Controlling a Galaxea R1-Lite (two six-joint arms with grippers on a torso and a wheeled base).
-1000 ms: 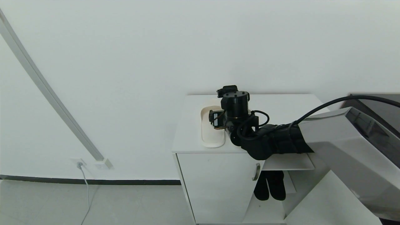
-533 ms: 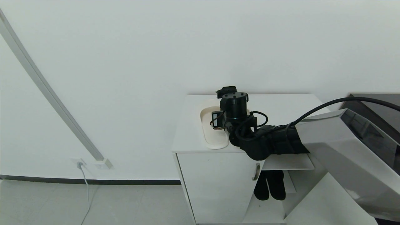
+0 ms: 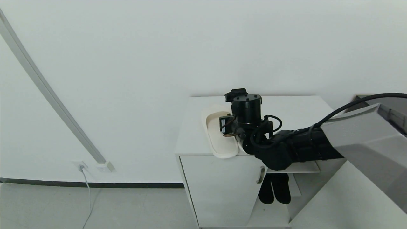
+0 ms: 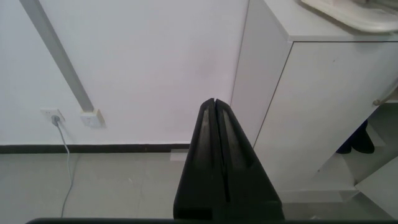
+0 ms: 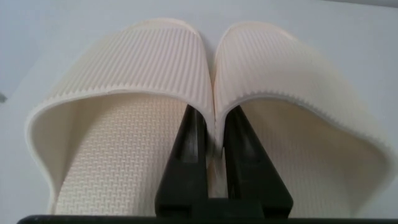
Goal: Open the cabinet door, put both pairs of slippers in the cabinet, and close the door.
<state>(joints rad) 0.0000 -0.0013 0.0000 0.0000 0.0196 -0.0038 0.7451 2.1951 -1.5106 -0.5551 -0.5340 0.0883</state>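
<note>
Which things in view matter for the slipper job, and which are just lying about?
Job: cream slippers, pinched in the right gripper; black slippers, inside the cabinet.
Just there: wall socket, its cable, slanted wall trunking.

Wall socket (cable plugged in) below conduit.

Wall: we see 1 plain white wall, far.
Trunking: 1 grey strip slants down its left side.
Socket: 1 outlet low left, 1 cable plugged in.
Skirting: dark band along the wall's foot.
Floor: pale grey.
</note>
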